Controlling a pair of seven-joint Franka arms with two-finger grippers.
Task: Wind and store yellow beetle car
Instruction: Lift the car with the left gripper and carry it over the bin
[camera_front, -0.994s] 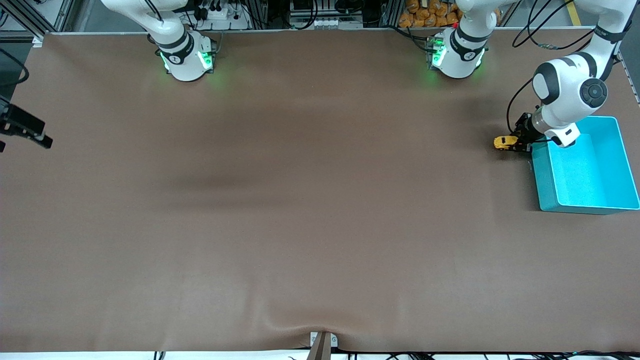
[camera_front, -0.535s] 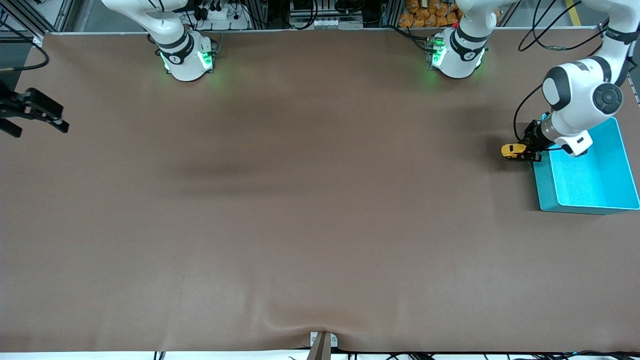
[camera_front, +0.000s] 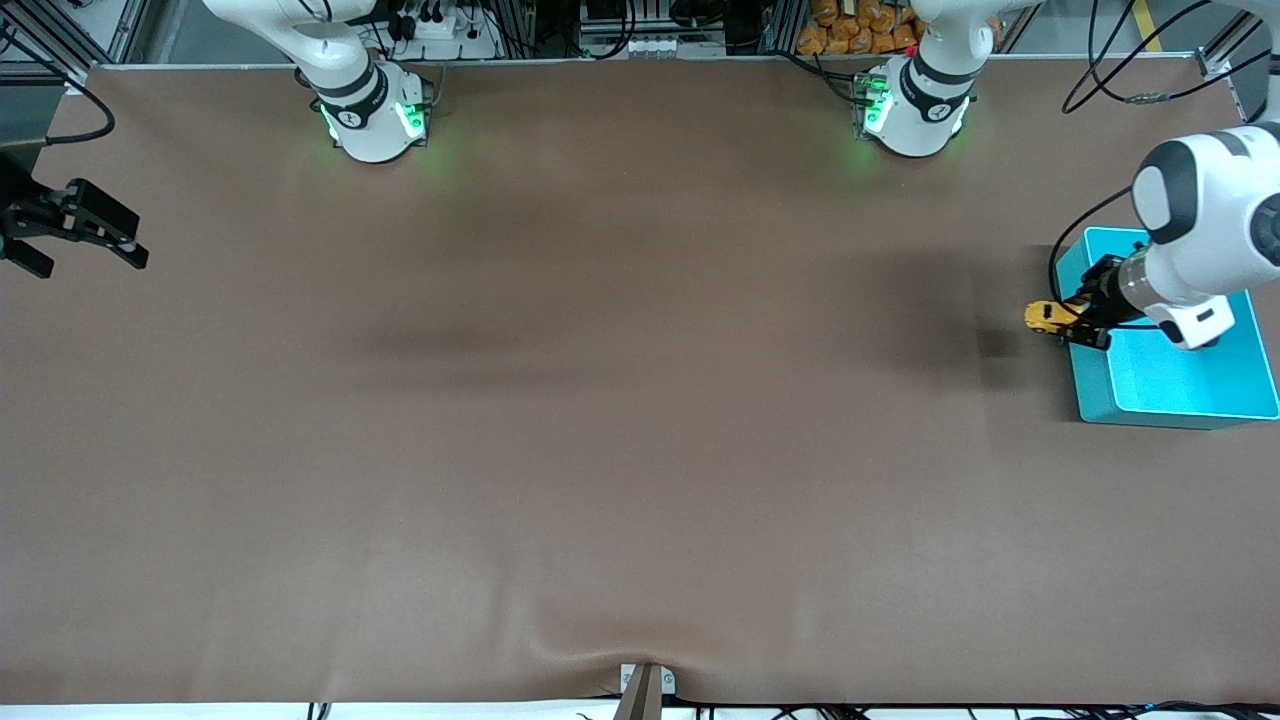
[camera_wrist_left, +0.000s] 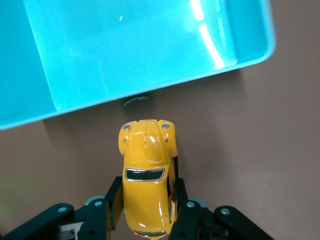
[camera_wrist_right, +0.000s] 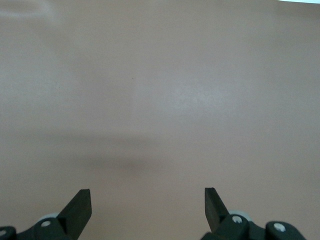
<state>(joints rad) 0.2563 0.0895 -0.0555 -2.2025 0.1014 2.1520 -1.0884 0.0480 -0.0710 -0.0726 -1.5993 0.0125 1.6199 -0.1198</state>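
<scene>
Left gripper (camera_wrist_left: 145, 210) had its jaws pinched on the flanks of the yellow beetle car (camera_wrist_left: 146, 175), gripping the rear half; the nose stuck out past the fingertips. Car was off the desk (camera_front: 600, 400), carried in the air. Its long axis ran straight out from the jaws, nose toward the turquoise bin (camera_wrist_left: 125, 45).

Key relation: in the left wrist view the car's nose stopped just short of the bin's near wall, so the car hung over bare desk just beside the bin, not yet over its cavity. In the front view the car (camera_front: 1045, 317) sat at the bin's wall on the side toward the right arm's end of the desk, with the left gripper (camera_front: 1075, 322) and wrist reaching over the bin (camera_front: 1180, 410) itself. Bin looked empty. Judged next: the car needs to travel nose-first along its own axis, over the wall, before release. Risk: a low carry could clip the rim.

Right gripper (camera_wrist_right: 147, 205) waited over bare desk well apart from the bin, at the right arm's end, jaws spread wide, holding nothing.
</scene>
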